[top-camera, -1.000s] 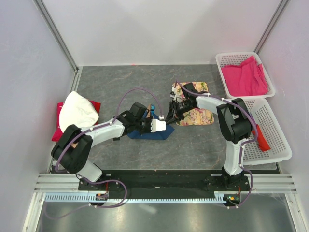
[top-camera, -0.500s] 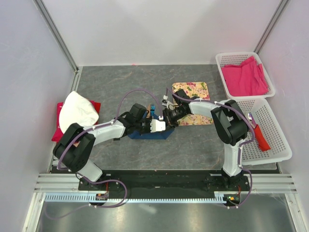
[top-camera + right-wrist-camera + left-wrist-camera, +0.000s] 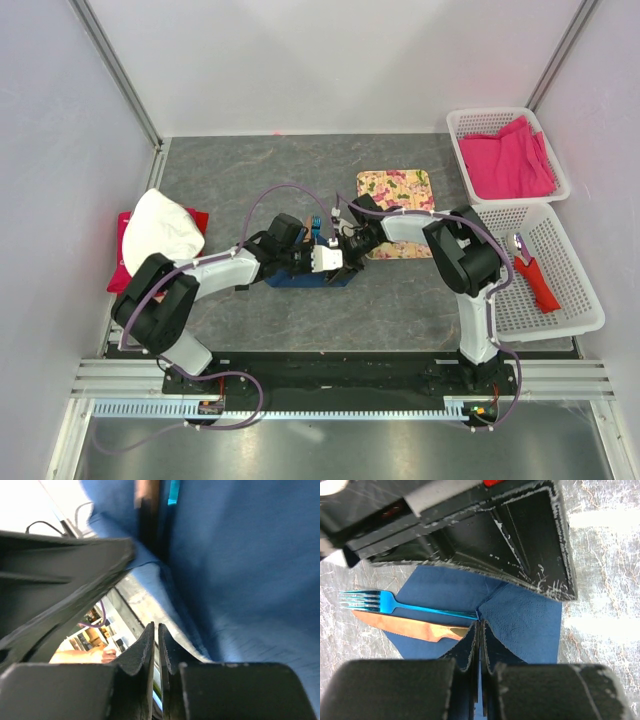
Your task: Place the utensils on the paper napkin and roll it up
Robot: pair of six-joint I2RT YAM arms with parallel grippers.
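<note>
A dark-blue paper napkin (image 3: 300, 278) lies on the table centre, also in the left wrist view (image 3: 530, 620) and the right wrist view (image 3: 250, 555). A bright-blue fork (image 3: 370, 600) and a copper knife (image 3: 405, 626) lie on it; the fork's tines stick out past its far edge (image 3: 315, 222). My left gripper (image 3: 342, 266) (image 3: 480, 624) is shut, pinching a raised fold of the napkin. My right gripper (image 3: 338, 252) (image 3: 156, 627) is shut right beside it at the napkin's right edge; nothing shows between its fingers.
A floral mat (image 3: 395, 190) lies behind the right gripper. Two white baskets stand at the right: the far one (image 3: 460, 125) holds a pink cloth (image 3: 505, 160), the near one (image 3: 580, 300) a red-handled tool (image 3: 535, 275). A white cloth (image 3: 165, 228) lies at the left.
My right gripper has moved slightly left and towards the front at the napkin's right edge, next to the left gripper. The left gripper has stayed on the napkin.
</note>
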